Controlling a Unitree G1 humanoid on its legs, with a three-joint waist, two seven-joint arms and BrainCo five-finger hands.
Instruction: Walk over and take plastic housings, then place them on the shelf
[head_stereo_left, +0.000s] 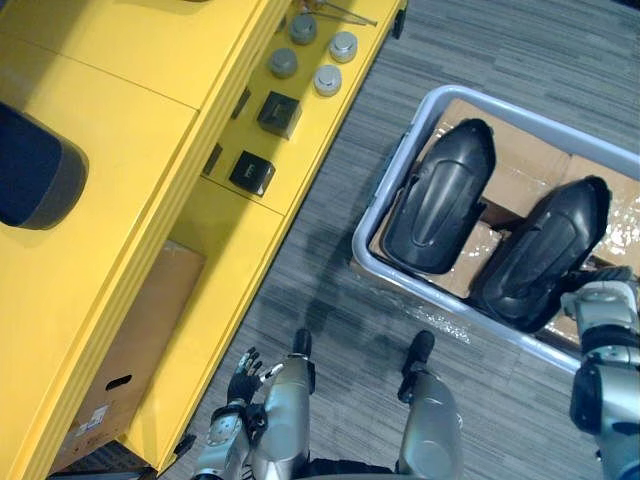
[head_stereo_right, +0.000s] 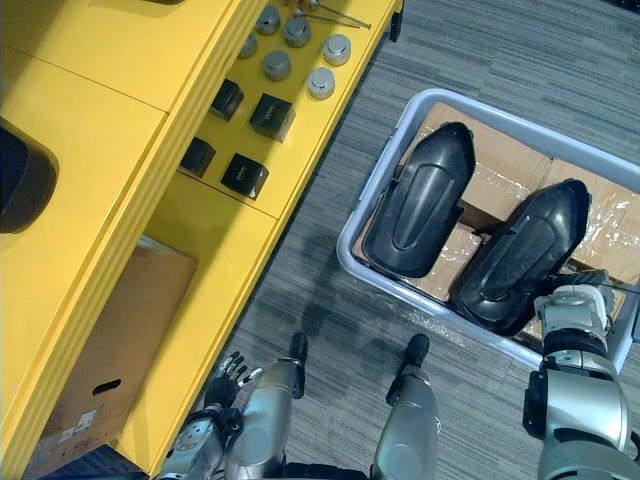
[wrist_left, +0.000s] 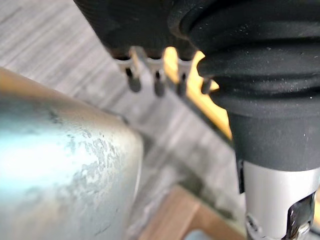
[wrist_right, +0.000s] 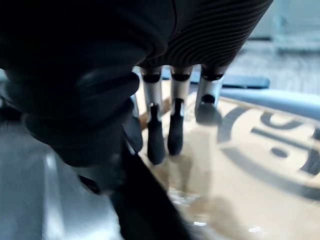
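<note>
Odds and ends around the yellow and the grey

Six small round silver caps sit near the top middle, and four little black boxes lie just below them. A big dark rounded thing sits at the left edge. A brown cardboard box with a hand hole is at the lower left. On the right, a grey plastic tub stands on the striped grey carpet, with cardboard boxes filling it nearly to the rim.
</note>
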